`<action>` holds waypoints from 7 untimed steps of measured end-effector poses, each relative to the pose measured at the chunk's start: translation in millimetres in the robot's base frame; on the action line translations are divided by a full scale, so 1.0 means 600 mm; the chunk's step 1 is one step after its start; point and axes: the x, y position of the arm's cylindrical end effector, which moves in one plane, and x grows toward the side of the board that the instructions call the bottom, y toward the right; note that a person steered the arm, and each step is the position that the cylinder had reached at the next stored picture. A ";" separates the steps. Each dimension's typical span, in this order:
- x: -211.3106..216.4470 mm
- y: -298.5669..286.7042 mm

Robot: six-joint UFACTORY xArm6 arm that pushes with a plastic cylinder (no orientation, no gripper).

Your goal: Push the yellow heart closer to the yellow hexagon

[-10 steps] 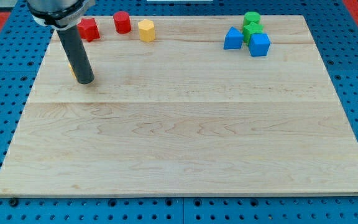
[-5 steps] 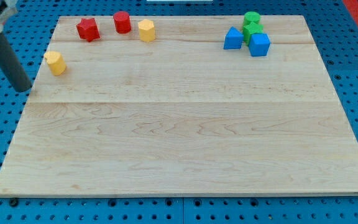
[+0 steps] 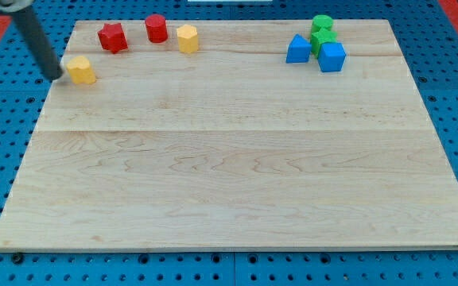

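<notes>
The yellow heart [image 3: 80, 70] lies near the board's left edge, toward the view's top. The yellow hexagon [image 3: 187, 38] stands further right and higher, at the board's top edge. My tip [image 3: 56, 76] is at the board's left edge, just left of the yellow heart and touching or almost touching it. The dark rod rises from it toward the view's top left.
A red star-like block [image 3: 112, 36] and a red cylinder [image 3: 157, 28] stand left of the yellow hexagon. At the top right sit two green blocks [image 3: 321, 32], a blue triangular block [image 3: 297, 49] and a blue cube [image 3: 331, 56]. The wooden board [image 3: 237, 159] lies on a blue pegboard.
My tip swung from right of the yellow heart, out past the board's left edge, then up and in against the heart. The heart has shifted right and up, toward the yellow hexagon.
</notes>
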 end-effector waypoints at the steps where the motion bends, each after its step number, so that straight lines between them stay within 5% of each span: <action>1: -0.034 0.198; 4: 0.034 0.330; 7: -0.108 0.391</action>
